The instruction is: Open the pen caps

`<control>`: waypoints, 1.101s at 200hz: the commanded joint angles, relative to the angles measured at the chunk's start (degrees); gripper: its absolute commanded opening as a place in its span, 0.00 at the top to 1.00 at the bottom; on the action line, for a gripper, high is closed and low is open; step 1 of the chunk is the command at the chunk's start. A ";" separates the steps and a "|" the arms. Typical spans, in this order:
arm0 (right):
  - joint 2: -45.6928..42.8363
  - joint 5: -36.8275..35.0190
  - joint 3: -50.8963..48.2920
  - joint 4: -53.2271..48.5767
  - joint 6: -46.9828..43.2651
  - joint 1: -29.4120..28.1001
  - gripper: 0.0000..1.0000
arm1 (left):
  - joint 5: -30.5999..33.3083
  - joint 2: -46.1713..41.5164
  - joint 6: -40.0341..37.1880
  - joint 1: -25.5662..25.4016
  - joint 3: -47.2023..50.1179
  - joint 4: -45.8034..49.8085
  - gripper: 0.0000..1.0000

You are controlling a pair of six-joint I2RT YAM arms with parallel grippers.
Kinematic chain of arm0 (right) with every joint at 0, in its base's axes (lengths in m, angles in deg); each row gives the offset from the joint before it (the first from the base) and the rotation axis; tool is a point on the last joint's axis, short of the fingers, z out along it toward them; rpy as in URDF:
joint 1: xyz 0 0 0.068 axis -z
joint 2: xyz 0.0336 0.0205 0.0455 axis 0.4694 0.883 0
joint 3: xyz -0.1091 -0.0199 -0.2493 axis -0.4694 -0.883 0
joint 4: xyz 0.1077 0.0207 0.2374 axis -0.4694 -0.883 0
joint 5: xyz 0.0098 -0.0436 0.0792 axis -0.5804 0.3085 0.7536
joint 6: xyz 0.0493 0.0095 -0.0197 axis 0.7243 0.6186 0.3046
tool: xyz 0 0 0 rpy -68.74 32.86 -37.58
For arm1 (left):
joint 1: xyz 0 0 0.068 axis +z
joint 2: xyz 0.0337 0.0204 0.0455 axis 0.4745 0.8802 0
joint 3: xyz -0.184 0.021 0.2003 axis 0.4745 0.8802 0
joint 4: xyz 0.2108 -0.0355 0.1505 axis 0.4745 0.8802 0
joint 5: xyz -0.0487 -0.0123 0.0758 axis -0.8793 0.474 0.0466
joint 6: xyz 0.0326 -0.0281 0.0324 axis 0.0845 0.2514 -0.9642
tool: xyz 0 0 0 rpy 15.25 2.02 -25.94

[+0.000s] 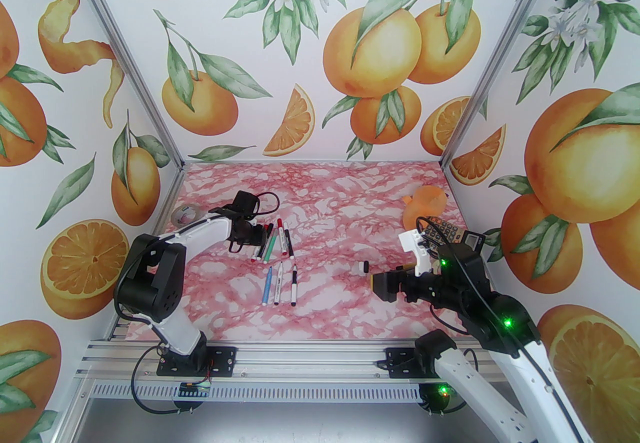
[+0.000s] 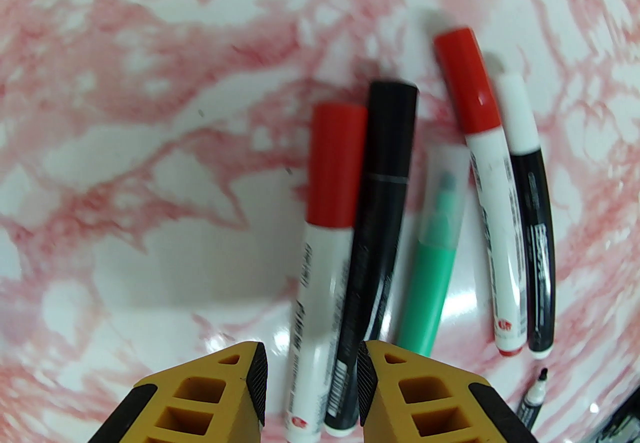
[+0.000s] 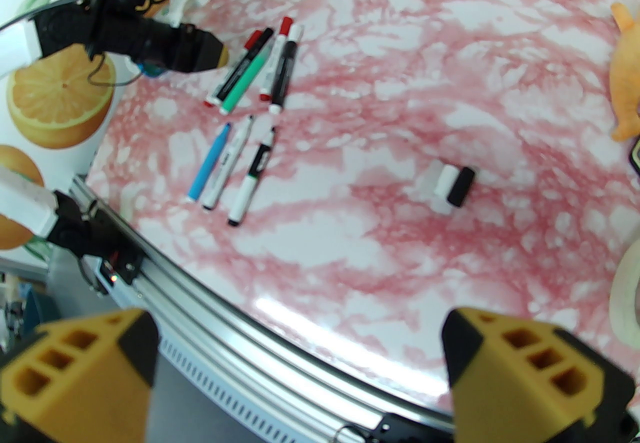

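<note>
My left gripper (image 2: 312, 353), narrowly apart, straddles 2 slim marker pens (image 2: 320, 281).
Likely light, stiff, slick; I'd pinch the stubby red plastic cap (image 2: 334, 163) mid-length.

Place: robot test booth, lab-style
Walls: panels (image 1: 300, 56) printed with oranges, enclosing the counter (image 1: 350, 191) on three sides
Frame: aluminium posts (image 1: 126, 56) rising from the counter's far corners
Mounting: slotted rail (image 1: 300, 366) along the counter's near edge, carrying the left arm (image 1: 200, 228) and right arm (image 1: 475, 291)

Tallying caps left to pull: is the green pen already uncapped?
No, the green pen has a translucent cap over its tip, as the left wrist view shows.
</note>
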 commanded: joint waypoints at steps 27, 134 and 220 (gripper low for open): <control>-0.10 -1.55 -0.33 0.10 0.48 -0.28 0.00 | -2.11 2.94 -2.04 0.41 -2.58 -0.92 0.66; 0.53 -1.45 -0.38 0.11 0.46 -0.30 0.00 | 5.11 6.81 -1.51 0.40 -4.71 2.29 0.71; 0.37 -1.78 -0.40 0.13 0.58 -0.30 0.00 | 9.19 9.27 -1.27 0.32 -6.70 5.45 0.81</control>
